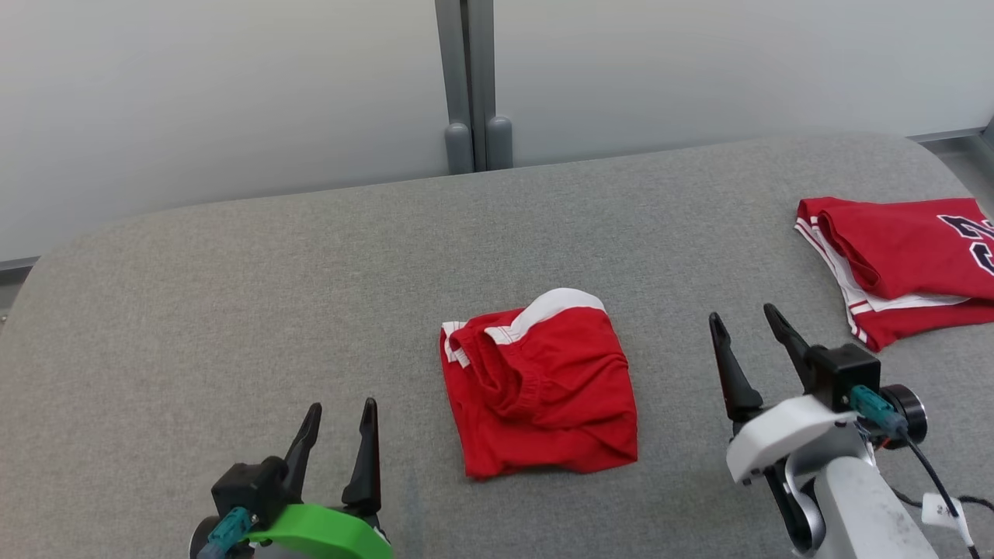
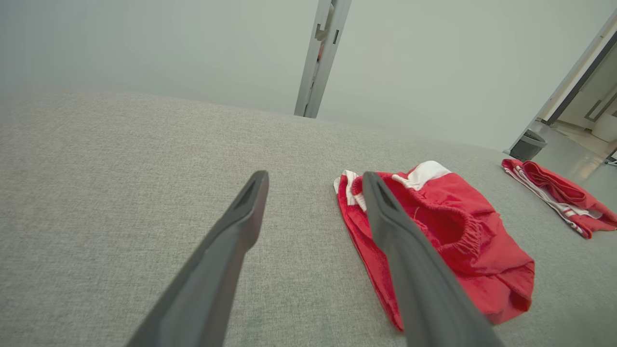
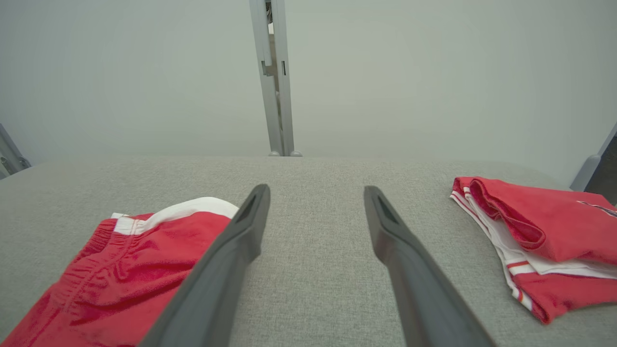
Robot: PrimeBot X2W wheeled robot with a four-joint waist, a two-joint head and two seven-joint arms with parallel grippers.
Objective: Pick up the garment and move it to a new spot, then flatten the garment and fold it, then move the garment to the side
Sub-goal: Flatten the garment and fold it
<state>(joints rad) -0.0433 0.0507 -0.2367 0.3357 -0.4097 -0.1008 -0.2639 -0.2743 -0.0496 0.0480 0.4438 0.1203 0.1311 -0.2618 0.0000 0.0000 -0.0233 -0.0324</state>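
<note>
Big grey bench (image 1: 233, 310), and the red shorts (image 1: 543, 388) sit bunched up mid-bench, between the arms. The left gripper (image 1: 342, 404) is off their near-left side and the right gripper (image 1: 742, 313) off their right, both jaws wide apart and empty. Neither looks clearly nearer. The bundle runs roughly near-to-far, with the white-trimmed end pointing at the far edge.

The head camera looked down on the grey bench (image 1: 233, 310); both wrist cameras skimmed low along it toward the wall (image 1: 233, 101), sharing the red shorts (image 1: 536, 388).
</note>
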